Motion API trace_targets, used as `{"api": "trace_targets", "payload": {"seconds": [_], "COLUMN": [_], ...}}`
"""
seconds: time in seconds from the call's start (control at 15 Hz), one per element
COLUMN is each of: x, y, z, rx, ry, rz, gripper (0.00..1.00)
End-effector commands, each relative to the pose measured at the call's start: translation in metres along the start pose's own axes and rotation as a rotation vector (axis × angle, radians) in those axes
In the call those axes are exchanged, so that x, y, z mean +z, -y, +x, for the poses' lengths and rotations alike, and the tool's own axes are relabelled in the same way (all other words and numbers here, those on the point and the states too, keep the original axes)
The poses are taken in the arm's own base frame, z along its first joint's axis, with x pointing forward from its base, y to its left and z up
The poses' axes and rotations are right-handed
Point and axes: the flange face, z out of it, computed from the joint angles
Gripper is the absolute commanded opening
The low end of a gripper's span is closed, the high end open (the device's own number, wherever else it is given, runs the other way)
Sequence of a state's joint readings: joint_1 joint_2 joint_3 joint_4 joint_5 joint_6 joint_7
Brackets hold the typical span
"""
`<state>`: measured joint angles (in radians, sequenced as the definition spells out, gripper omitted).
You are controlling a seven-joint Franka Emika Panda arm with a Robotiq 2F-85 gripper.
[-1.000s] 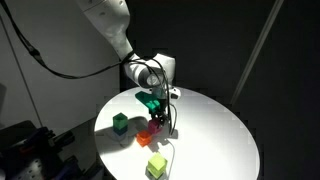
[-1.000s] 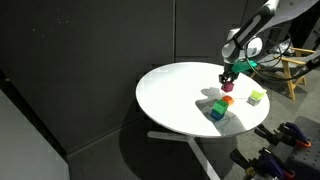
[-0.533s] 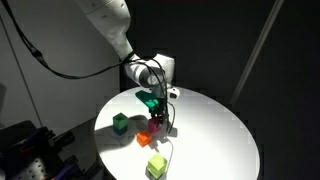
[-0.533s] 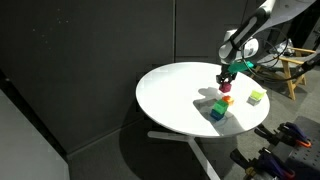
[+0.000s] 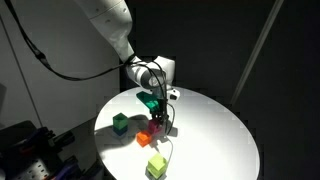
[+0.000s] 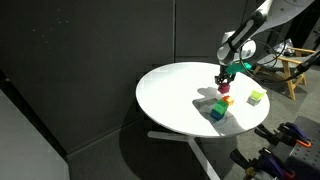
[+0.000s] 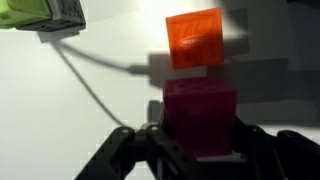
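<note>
One loose block and two stacks of two blocks lie on your round white table (image 5: 215, 130). An orange cube (image 7: 196, 38) sits just beyond the pincer and is the closest obstruction. A yellow-green cube (image 7: 40, 12) lies farther off, at the upper left of the wrist view. A dark green cube (image 5: 120, 122) stands well apart, near the table's edge.

Your arm (image 5: 110, 25) comes in from above, with the wrist bent so the gripper (image 5: 157, 114) points straight down over the table.

The jaws are drawn in and clamped on opposite sides of a magenta cube (image 7: 200, 118). It is held just beside the orange cube, with a narrow gap between the two. It is well clear of the surface.
</note>
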<state>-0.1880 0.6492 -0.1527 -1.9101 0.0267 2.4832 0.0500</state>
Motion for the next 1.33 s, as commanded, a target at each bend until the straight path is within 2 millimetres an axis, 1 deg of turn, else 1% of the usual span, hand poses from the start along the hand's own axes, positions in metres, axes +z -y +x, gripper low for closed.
{"api": "trace_targets", "payload": {"seconds": [0.0,0.53,1.27], "x": [0.000,0.007,0.012], "y": [0.002,0.003,0.004], "z": [0.009,0.012,0.008], "rx": [0.024,0.026,0.017], "ry": [0.012,0.018,0.024], "rz": [-0.005,-0.009,-0.009], "gripper": [0.28,0.28,0.28]}}
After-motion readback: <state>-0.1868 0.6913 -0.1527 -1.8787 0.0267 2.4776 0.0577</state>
